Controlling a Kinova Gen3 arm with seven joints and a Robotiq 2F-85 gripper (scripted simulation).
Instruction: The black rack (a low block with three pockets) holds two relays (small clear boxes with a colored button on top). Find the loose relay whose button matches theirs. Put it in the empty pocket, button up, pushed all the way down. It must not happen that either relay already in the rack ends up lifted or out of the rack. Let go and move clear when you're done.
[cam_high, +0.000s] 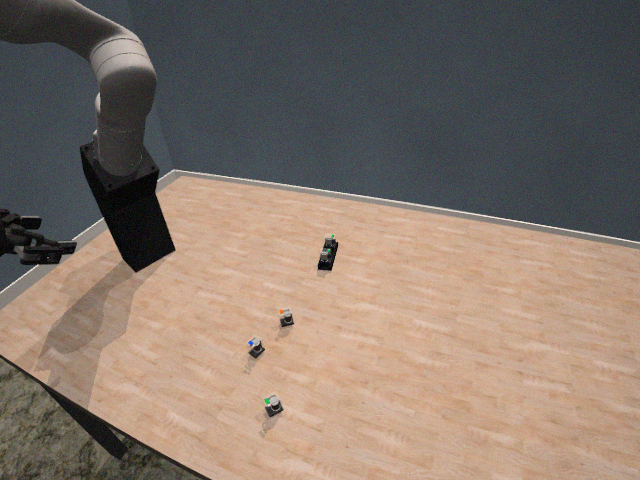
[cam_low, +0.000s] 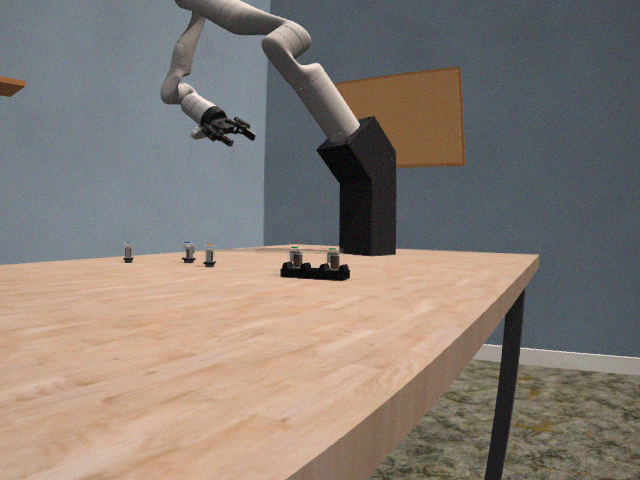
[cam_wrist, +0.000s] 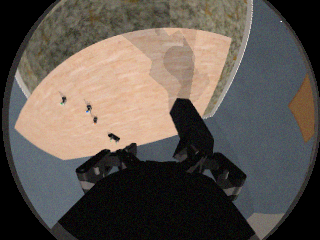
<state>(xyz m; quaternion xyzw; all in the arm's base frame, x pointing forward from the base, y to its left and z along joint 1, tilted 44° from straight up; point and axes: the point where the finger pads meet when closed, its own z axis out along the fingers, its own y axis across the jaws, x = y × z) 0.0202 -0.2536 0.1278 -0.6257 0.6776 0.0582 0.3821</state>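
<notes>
The black rack (cam_high: 325, 266) (cam_low: 315, 274) (cam_wrist: 114, 137) stands on the table with two green-button relays in its end pockets: one relay (cam_high: 325, 256) (cam_low: 295, 259) and another relay (cam_high: 329, 241) (cam_low: 334, 260). Its middle pocket looks empty in the exterior view. A loose green-button relay (cam_high: 274, 405) (cam_low: 128, 253) (cam_wrist: 63, 100) stands upright, farthest from the rack. My gripper (cam_high: 55, 235) (cam_low: 240, 138) (cam_wrist: 161, 149) is open and empty, high up and well away from the rack and the loose relays.
A loose blue-button relay (cam_high: 256, 348) (cam_low: 188, 252) (cam_wrist: 88, 108) and an orange-button relay (cam_high: 287, 318) (cam_low: 209, 255) (cam_wrist: 95, 120) stand upright between the loose green one and the rack. The black arm pedestal (cam_high: 138, 227) (cam_low: 368, 206) (cam_wrist: 194, 125) rises from the table (cam_high: 439, 335).
</notes>
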